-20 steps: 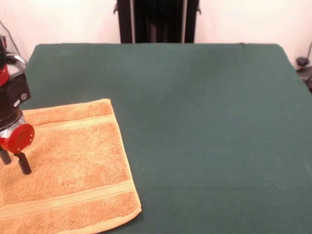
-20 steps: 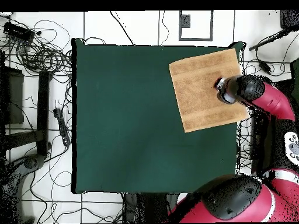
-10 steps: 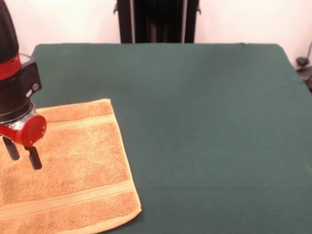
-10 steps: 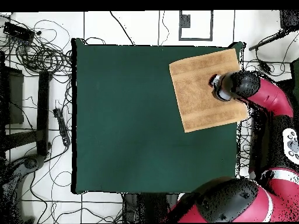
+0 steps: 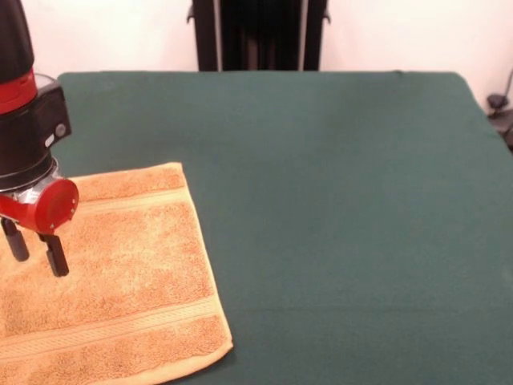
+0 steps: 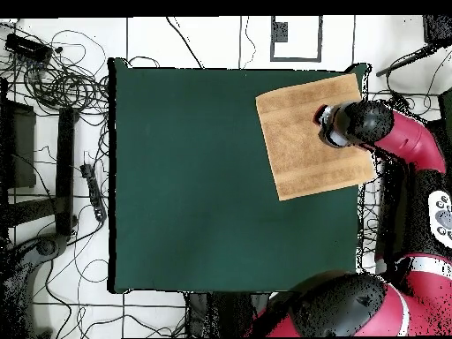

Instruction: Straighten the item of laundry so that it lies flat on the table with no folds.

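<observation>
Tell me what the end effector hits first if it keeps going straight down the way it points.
The end effector points down, open and empty, over the orange towel. It would most likely meet the towel's terry surface first, with the green table underneath. Its height above the cloth is unclear.

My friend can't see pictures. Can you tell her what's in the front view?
A golden-orange towel lies spread out flat at the near left corner of a big green table. A red and black robot gripper hangs over the towel's left part, its two dark fingers open and pointing down. The rest of the table is bare.
</observation>
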Robot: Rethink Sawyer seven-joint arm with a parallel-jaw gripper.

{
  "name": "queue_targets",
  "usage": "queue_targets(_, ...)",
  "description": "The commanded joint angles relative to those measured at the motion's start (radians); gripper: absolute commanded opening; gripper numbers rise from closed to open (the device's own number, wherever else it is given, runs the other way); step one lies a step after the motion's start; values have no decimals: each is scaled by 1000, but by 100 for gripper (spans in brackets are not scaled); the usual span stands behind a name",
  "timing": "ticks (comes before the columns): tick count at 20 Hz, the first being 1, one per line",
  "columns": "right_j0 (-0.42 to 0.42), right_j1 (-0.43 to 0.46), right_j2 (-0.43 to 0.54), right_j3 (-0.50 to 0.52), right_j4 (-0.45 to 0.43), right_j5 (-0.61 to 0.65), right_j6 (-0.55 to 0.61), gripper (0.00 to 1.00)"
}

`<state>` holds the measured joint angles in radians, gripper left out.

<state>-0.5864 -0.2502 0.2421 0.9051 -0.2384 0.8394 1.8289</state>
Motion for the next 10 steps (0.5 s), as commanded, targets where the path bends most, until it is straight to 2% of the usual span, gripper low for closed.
queue_targets(1, 71, 91, 10, -3, -8, 111, 22, 100)
queue_targets(5, 64, 195, 26, -142, -39, 154, -65, 100)
queue_targets(10, 42, 269, 58, -253, -60, 204, -187, 100)
